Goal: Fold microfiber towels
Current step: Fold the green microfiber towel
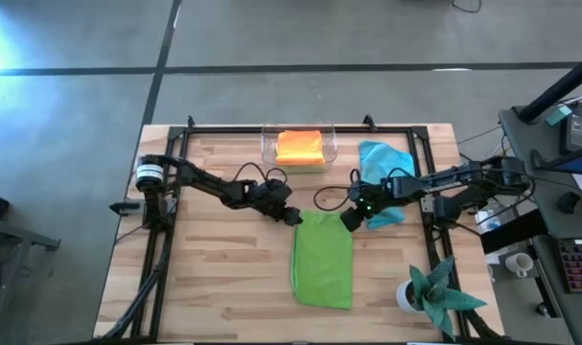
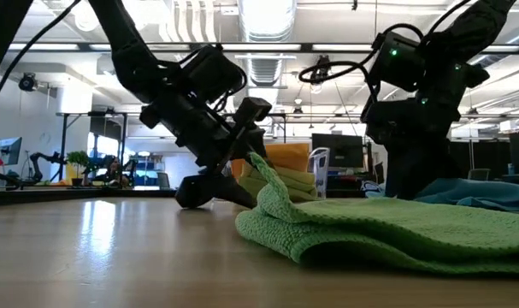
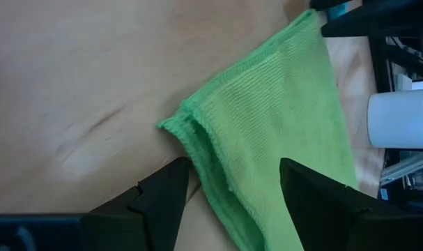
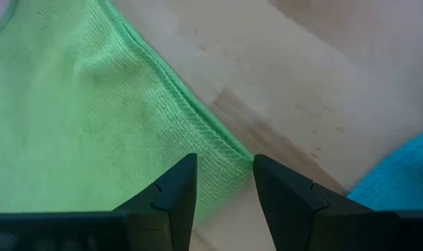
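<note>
- Lime green towel: folded into a long strip, lying flat on the wooden tabletop, centre-front. Layered edges visible at its far corners in both wrist views.
- Teal spiky plant in white pot: front right corner of the tabletop, well apart from the green towel.
- Left gripper: down at the towel's far-left corner. Fingers spread wide, one on each side of the corner; corner sits in the gap, not pinched. In the low view the fingertip looks to be on the tabletop just beside the cloth.
- Right gripper: at the towel's far-right corner. Fingers parted, narrower gap than the left, straddling the corner; no clamp on the cloth that I can see.
- Light blue towel: crumpled, just beyond and beside the right gripper, partly under the right arm; its edge shows in the right wrist view.
- Clear bin: far centre edge of the tabletop, holding a folded orange towel, with a yellow layer showing beneath it.
</note>
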